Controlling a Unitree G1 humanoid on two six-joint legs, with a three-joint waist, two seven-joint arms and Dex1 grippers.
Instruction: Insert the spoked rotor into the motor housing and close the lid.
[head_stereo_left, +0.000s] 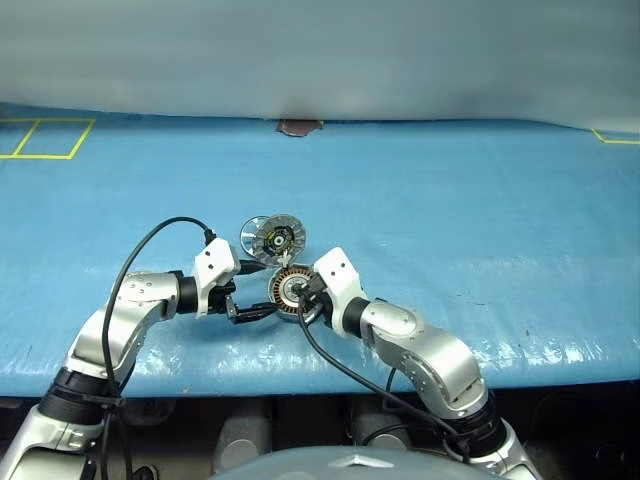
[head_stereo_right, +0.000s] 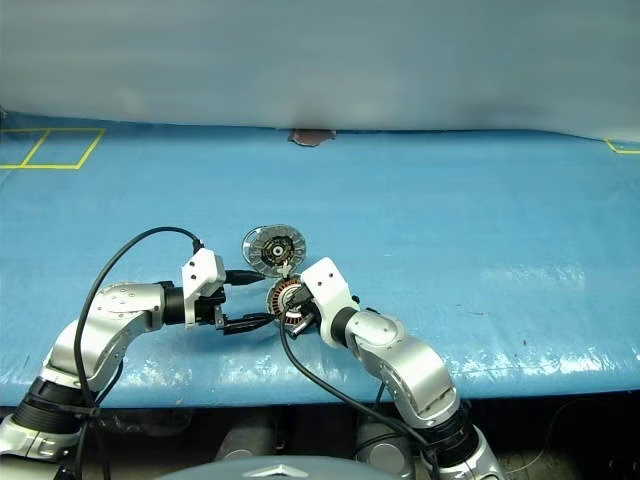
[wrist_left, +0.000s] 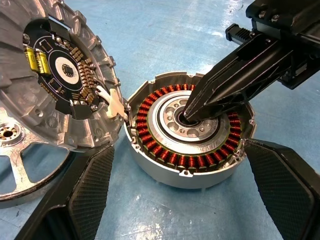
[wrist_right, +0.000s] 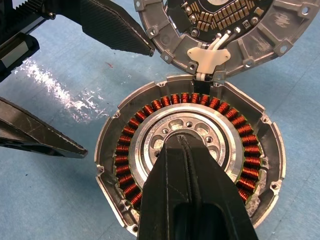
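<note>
The motor housing (wrist_left: 165, 162), a shallow silver casing with a ring of copper windings, sits on the blue table (head_stereo_left: 480, 230) between my two arms. My right gripper (wrist_right: 184, 144) is shut, and its tip rests on the housing's silver central hub. My left gripper (head_stereo_left: 258, 291) is open, with its fingers just to the left of the housing. The lid (wrist_left: 65, 75) is swung open beside the housing with its dark circuit face showing, joined to it by a white connector. The spoked rotor (wrist_left: 20, 170) lies by the lid, partly hidden under it.
Yellow tape marks sit at the table's far left (head_stereo_left: 45, 138) and far right (head_stereo_left: 615, 137). A small brown patch (head_stereo_left: 298, 127) lies at the far edge. Black cables loop off both wrists.
</note>
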